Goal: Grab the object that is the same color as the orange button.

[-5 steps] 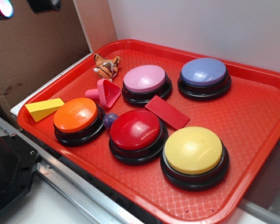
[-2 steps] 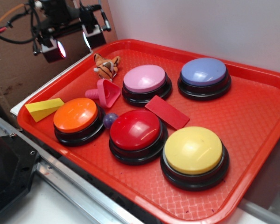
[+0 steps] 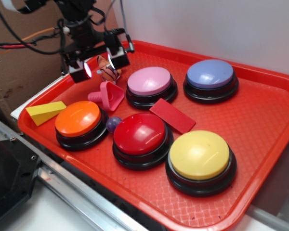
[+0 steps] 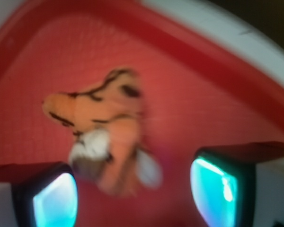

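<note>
Hovering over the far-left corner of the red tray (image 3: 260,120), gripper (image 3: 100,61) spread wide, nothing held. Plush tiger (image 3: 109,72) between the fingers and just below, beyond the pink cone (image 3: 111,95) from the orange button (image 3: 79,119). Long axis apparently slanting across the jaw gap in the blurred wrist view. Straight descent looks enough.

The tiger toy (image 4: 104,127) looked like soft plush cloth, matt and fuzzy. The tray (image 3: 260,120) was red plastic with a fine cross-hatched texture and a smooth, slightly shiny rim. The orange button (image 3: 78,118) had a glossy plastic dome on a shiny black base. The gripper (image 3: 102,65) pads (image 4: 54,201) appeared glassy and lit teal in dark plastic housings.
</note>
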Robot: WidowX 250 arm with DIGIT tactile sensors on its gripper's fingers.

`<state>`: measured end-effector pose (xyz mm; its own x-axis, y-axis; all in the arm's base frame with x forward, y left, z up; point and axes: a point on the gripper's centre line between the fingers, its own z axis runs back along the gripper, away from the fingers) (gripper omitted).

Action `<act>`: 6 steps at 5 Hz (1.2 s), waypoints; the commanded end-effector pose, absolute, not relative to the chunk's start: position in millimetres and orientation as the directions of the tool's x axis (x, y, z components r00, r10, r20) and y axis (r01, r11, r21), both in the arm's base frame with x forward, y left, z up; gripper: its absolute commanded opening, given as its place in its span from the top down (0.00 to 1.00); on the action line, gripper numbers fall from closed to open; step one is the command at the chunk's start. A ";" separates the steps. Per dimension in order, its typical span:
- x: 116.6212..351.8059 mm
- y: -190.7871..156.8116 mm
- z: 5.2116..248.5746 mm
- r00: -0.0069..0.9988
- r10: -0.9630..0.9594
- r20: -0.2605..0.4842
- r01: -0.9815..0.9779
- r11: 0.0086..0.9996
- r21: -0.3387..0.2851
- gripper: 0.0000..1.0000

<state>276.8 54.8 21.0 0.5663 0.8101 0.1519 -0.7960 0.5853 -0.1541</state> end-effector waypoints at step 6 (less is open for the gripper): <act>279.4 14.2 136.7 0.917 0.395 0.058 -0.393 0.919 -0.042 1.00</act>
<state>271.7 5.2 110.3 0.9138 0.4056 -0.0221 -0.4059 0.9139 -0.0095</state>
